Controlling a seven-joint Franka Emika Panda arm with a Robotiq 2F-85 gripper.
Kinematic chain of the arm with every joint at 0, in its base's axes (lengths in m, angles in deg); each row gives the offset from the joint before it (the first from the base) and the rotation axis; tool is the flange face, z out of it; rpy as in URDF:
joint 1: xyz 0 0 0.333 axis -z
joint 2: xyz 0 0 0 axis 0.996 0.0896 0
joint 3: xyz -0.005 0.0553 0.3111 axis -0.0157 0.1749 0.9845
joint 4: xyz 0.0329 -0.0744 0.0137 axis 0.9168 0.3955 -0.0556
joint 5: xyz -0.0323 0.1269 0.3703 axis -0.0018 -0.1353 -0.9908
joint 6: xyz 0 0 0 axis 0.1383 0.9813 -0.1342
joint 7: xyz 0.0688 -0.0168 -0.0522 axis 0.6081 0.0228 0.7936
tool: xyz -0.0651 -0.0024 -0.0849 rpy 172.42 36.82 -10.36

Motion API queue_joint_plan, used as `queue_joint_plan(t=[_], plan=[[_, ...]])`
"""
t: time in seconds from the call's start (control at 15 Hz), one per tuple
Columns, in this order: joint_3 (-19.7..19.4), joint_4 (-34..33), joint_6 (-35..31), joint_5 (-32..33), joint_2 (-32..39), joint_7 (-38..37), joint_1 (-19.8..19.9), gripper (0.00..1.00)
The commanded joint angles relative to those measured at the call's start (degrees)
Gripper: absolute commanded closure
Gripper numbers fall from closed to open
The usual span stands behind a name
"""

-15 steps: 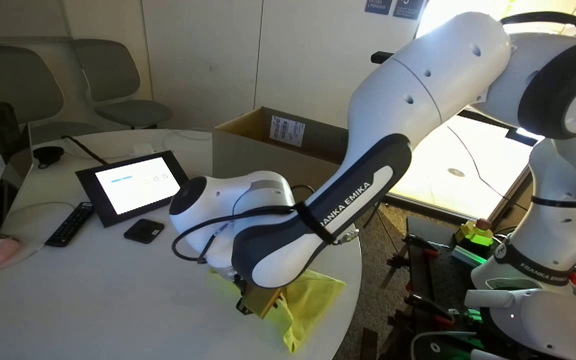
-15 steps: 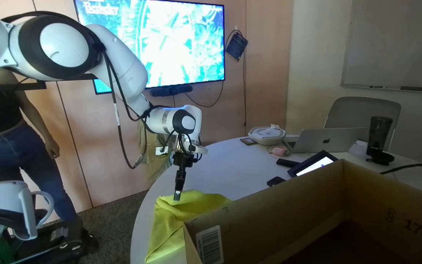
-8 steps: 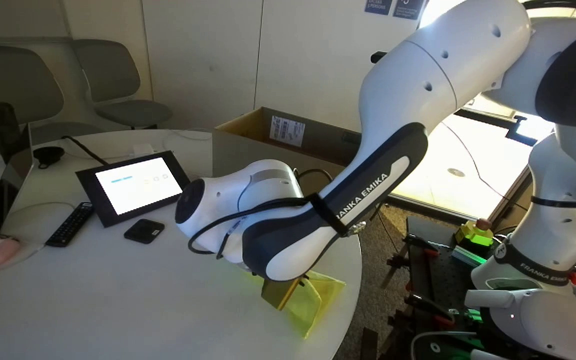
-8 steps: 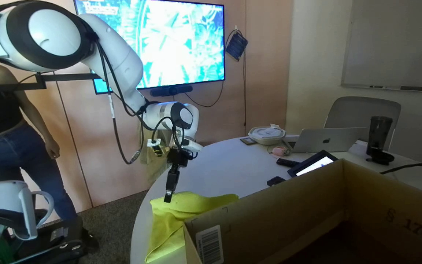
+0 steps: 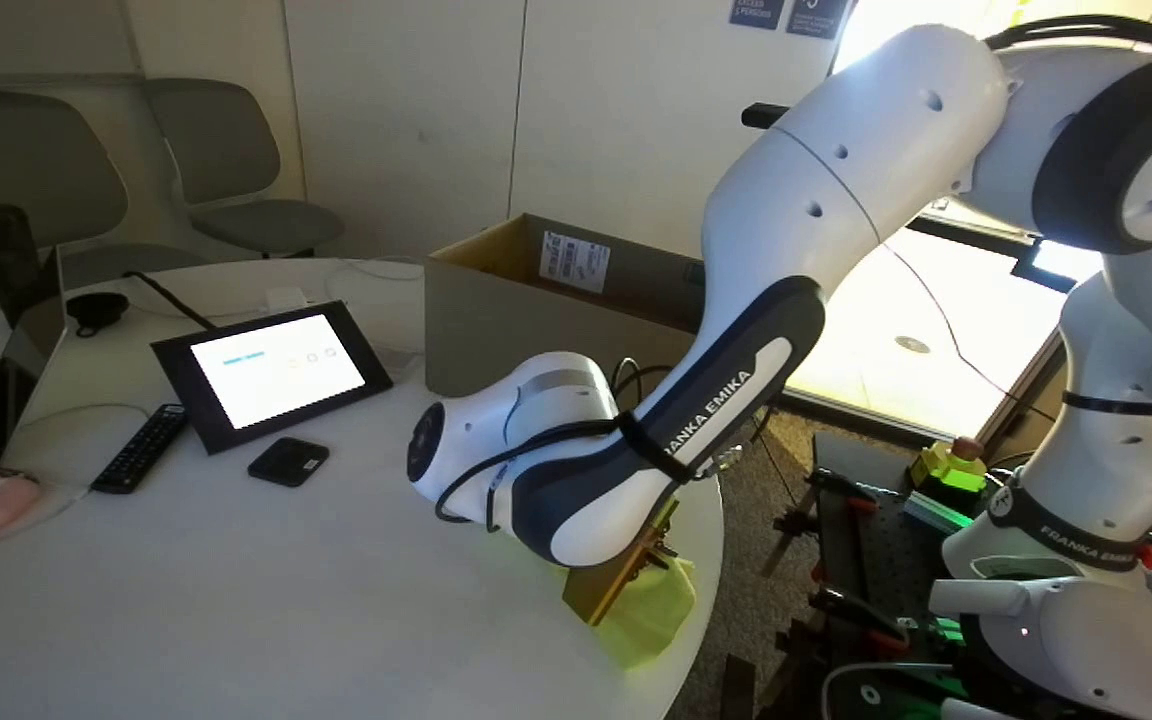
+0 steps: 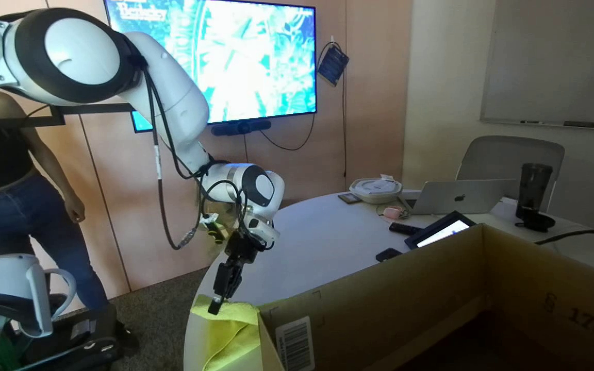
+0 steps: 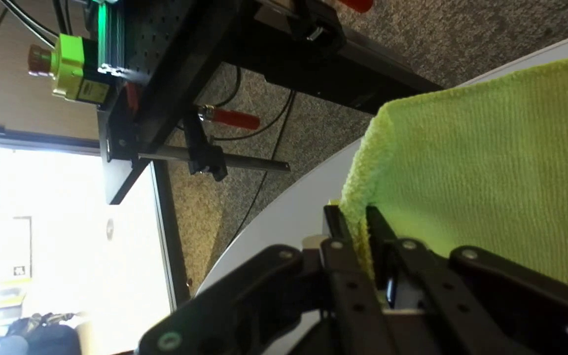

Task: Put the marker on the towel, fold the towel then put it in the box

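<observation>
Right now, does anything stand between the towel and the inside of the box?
Yes: the upright side of the box. The towel, pinched in the gripper, is outside and looks lower than the box top, so likely needs lifting over. No other obstacle shows.

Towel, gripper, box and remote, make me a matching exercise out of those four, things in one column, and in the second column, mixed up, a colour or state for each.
Things:
1. towel
2. gripper
3. box
4. remote

Descriptions:
A. brown cardboard, open at the top
B. long and black, set with buttons
C. yellow-green
D. closed on a fold of cloth

Right pairs: 1-C, 2-D, 3-A, 4-B.
</observation>
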Motion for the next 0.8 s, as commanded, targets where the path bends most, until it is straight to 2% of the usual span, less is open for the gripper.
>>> queue_joint_plan(t=[0.0, 0.4, 0.47, 0.6, 0.73], plan=[[0.82, 2.2, 1.82, -3.64, 1.14, -4.06, 3.07, 0.89], [1.51, 3.87, 0.52, -10.9, 4.06, -4.42, 7.36, 0.92], [1.62, 4.12, -0.09, -11.91, 3.99, -4.31, 7.85, 0.69], [1.74, 4.88, -2.05, -13.57, 3.18, -3.96, 8.66, 0.64], [1.53, 5.38, -3.43, -14.44, 2.04, -4.48, 8.82, 0.49]])
